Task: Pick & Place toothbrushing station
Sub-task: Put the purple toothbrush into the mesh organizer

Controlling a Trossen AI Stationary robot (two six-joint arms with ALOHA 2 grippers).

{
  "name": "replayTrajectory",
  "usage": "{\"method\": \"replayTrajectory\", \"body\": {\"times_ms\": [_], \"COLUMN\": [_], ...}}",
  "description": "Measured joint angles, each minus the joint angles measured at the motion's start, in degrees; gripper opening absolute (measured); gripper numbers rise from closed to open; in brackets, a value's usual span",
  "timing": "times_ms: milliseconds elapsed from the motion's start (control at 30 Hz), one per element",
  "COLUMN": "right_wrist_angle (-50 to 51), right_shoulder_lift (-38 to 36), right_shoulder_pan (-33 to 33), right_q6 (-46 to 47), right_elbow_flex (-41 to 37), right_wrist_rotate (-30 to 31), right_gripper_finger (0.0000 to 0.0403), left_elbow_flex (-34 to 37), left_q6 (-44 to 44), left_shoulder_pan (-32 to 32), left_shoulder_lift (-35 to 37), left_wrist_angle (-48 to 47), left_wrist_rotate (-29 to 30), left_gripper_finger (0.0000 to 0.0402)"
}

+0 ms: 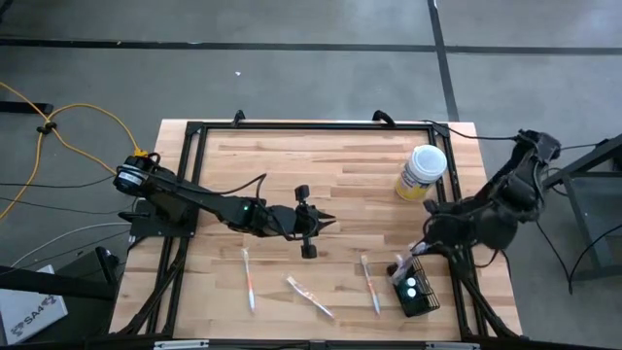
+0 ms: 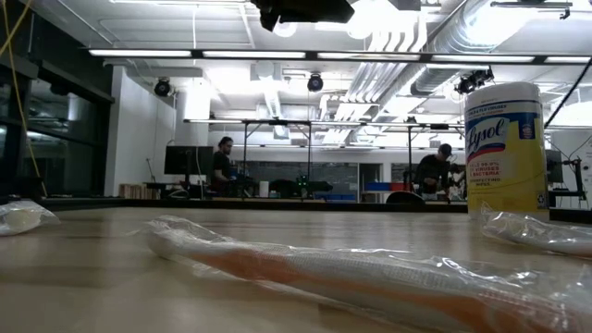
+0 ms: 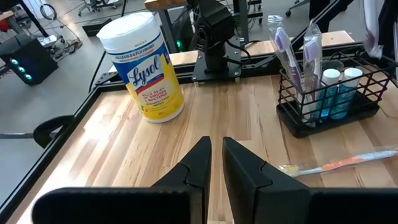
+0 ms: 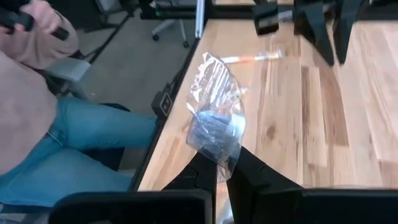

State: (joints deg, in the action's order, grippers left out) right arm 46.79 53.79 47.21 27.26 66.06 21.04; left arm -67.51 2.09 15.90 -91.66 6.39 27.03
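High view, going left to right: your left gripper (image 1: 326, 221) hovers mid-table, fingers nearly together, empty — right gripper (image 4: 221, 163) pinches a wrapped toothbrush (image 4: 214, 118) above the basket (image 1: 420, 297) at the front-right corner. Next: lower it in.

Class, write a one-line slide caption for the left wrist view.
Left tool faces a Lysol canister and black wire basket on the table.

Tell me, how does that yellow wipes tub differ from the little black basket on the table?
The yellow wipes tub is a solid, closed cylinder with a white lid; the black basket is open wire mesh, so its contents show. The tub stands taller; the basket is low and rectangular. The tub stands near the table's far edge, while the basket, holding toothbrushes and small bottles, is at the near edge. Both stand upright on the table's right side.
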Motion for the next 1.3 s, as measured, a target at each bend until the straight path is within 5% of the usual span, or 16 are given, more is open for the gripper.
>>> {"method": "replayTrajectory", "body": {"times_ms": [333,767,1300], "right_wrist_angle": [6.74,15.70,21.02], "right_shoulder_lift": [4.58,6.48,6.48], "right_shoulder_pan": [8.13,10.24,10.17], "right_q6": [16.40,32.23,36.02], "right_elbow_flex": [0.00,0.00,0.00], "right_wrist_rotate": [9.78,11.93,13.14], "right_gripper_finger": [0.0008,0.0008,0.0008], "left_elbow_flex": [0.02,0.02,0.02], "left_q6": [-0.42,-0.42,-0.40], "left_shoulder_pan": [0.02,0.02,0.02], "left_shoulder_lift": [0.00,-0.04,-0.04], "left_wrist_angle": [0.01,0.00,0.02], "left_wrist_rotate": [-0.13,-0.13,-0.55], "left_gripper_finger": [0.0032,0.0032,0.0032]}}
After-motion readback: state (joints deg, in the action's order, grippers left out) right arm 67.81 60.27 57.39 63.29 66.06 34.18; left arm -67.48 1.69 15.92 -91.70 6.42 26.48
